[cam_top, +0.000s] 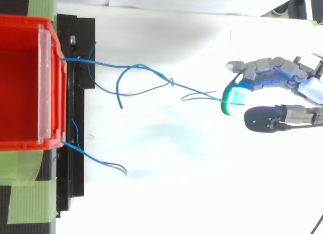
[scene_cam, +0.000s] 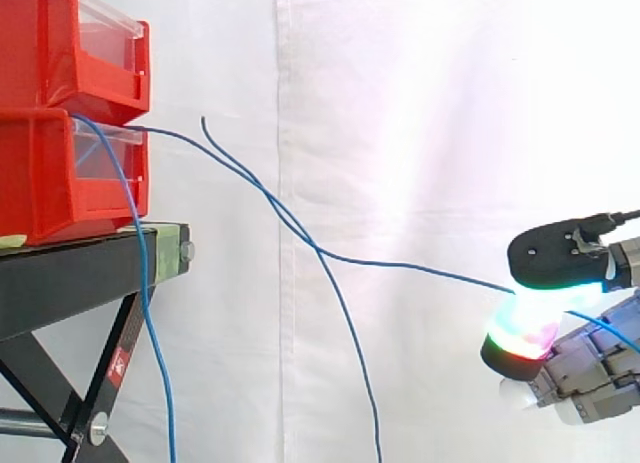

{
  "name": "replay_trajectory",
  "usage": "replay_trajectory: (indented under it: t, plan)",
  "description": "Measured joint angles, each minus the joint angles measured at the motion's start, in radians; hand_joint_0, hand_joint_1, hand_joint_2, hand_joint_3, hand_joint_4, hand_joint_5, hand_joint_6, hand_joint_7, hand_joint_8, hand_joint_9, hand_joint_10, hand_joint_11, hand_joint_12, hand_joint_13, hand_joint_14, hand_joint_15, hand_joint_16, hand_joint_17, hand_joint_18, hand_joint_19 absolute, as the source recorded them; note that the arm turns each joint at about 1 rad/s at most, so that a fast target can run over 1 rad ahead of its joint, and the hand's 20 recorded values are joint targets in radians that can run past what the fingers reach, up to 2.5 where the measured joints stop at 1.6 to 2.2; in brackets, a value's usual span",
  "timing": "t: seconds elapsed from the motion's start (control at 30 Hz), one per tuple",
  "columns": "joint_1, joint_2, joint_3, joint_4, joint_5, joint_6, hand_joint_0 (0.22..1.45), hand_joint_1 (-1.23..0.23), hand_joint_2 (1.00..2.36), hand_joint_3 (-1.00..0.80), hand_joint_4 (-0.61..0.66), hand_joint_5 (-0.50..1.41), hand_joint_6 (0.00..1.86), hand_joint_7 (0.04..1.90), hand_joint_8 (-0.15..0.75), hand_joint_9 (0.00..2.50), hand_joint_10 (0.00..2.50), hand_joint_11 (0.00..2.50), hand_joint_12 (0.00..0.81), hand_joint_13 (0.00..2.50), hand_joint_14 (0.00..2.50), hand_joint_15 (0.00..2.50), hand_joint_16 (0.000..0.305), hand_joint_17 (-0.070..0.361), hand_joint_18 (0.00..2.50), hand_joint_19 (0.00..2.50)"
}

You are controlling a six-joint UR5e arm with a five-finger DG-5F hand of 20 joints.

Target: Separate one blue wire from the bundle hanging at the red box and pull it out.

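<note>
Two stacked red bins (scene_cam: 60, 183) sit on a black stand (scene_cam: 80, 268) at the left; from above the top bin (cam_top: 30, 143) is seen. One blue wire (scene_cam: 400, 265) runs from the lower bin's front down and to the right into my hand (scene_cam: 590, 368). In the top view the hand (cam_top: 282, 72) pinches this wire (cam_top: 197, 91) between a glowing fingertip (cam_top: 234, 97) and the black thumb pad (cam_top: 262, 118). A second blue wire (scene_cam: 345, 333) crosses it and hangs down with a free upper end. A third (scene_cam: 150, 313) droops beside the stand.
A white curtain hangs behind everything. Green tape (cam_top: 28, 201) is on the stand's top. The drooping blue wire (cam_top: 98, 160) leaves the bin's near corner. A metal bolt (scene_cam: 187, 250) sticks out of the stand's edge.
</note>
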Motion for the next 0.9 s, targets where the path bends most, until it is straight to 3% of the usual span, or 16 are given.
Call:
replay_trajectory:
  t: [0.4,0.9]
  plan:
    - [0.004,0.000,-0.004,0.064,-0.005,-0.008,0.58,-0.74,1.02,0.02,0.14,-0.14,0.85,1.23,0.281,0.64,0.01,0.48,0.318,0.15,0.01,0.22,0.055,0.123,0.00,0.21]
    - [0.004,0.000,-0.004,0.071,-0.007,-0.010,0.58,-0.74,1.02,0.02,0.14,-0.14,0.85,1.22,0.283,0.64,0.01,0.47,0.316,0.15,0.01,0.20,0.055,0.123,0.00,0.22]
